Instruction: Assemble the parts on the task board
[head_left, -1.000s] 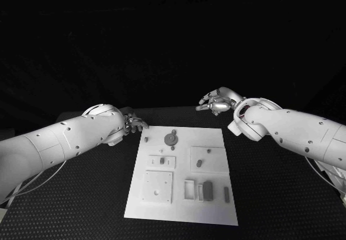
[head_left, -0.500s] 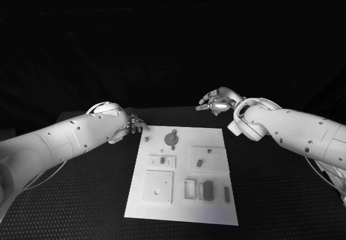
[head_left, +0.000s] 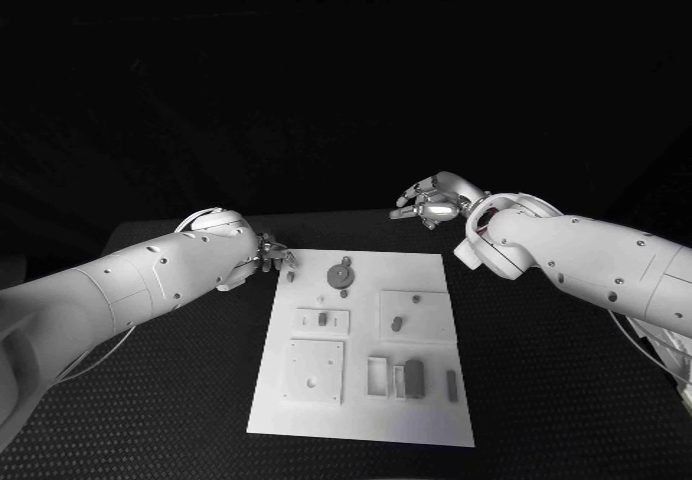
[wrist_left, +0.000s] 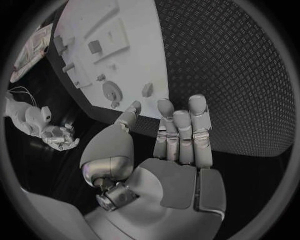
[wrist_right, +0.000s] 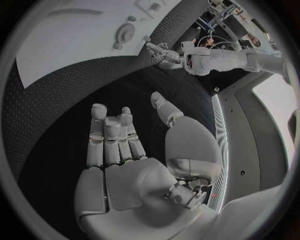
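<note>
Approach step: left robot hand (head_left: 270, 255) released, fingers apart, just beside task board (head_left: 433, 410) far corner, small part (wrist_left: 147, 89) just ahead. Right robot hand (head_left: 433, 205) released, off board. Next: reach, pinch part.

Bare black textured table (head_left: 577, 400) is lying open on both sides of the white rectangular task board (head_left: 433, 420). The silver left hand (head_left: 271, 257) is hovering at its far left corner, crowding a small grey part (head_left: 342, 276).

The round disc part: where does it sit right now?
In the head view, the round disc part lies near the task board's far edge, just right of the left hand.
</note>
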